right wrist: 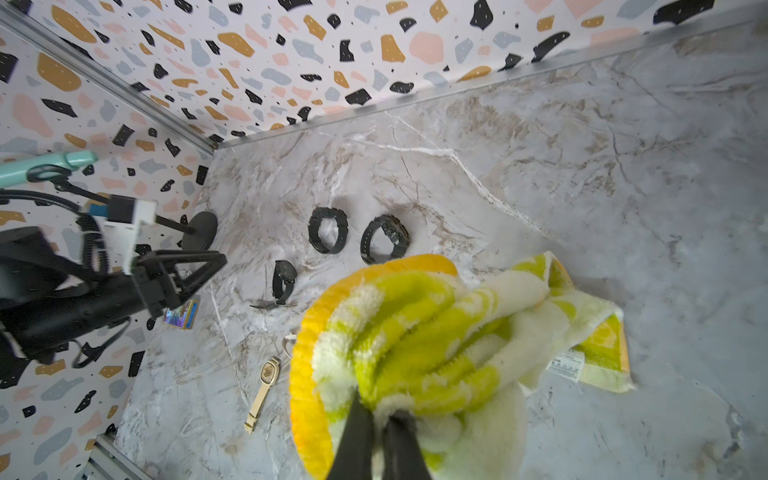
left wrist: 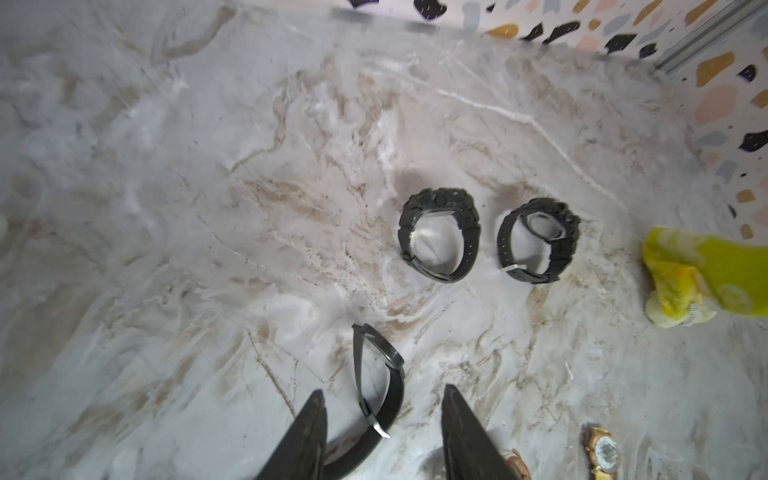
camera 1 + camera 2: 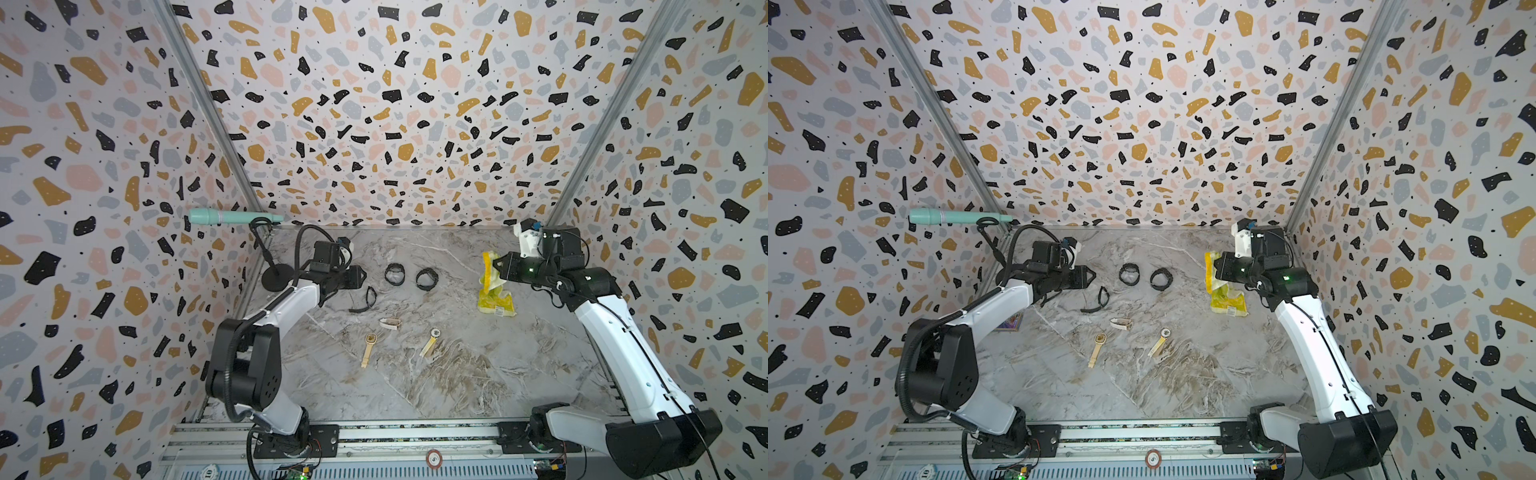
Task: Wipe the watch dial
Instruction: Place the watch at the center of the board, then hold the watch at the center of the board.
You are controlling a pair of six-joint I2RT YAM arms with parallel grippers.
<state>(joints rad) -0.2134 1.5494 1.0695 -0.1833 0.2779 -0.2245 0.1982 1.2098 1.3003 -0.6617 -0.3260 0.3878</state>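
Note:
A slim black watch [image 3: 367, 297] [image 3: 1101, 296] lies on its side on the marble table, strap looped and buckle loose. In the left wrist view the watch [image 2: 380, 374] sits between and just beyond the fingertips. My left gripper [image 3: 362, 275] [image 2: 383, 390] is open, hovering just left of it and holding nothing. My right gripper [image 3: 495, 264] [image 1: 380, 409] is shut on a yellow-green fluffy cloth [image 3: 490, 286] [image 1: 436, 332], lifted at the right of the table. The cloth's lower end drapes onto the surface.
Two chunky black watches [image 3: 395, 274] [image 3: 427, 279] stand behind the slim one. Two gold watches [image 3: 369, 347] [image 3: 431, 341] and a pale one [image 3: 390, 323] lie nearer the front. A teal microphone [image 3: 232, 217] on a black stand [image 3: 276, 279] is at back left.

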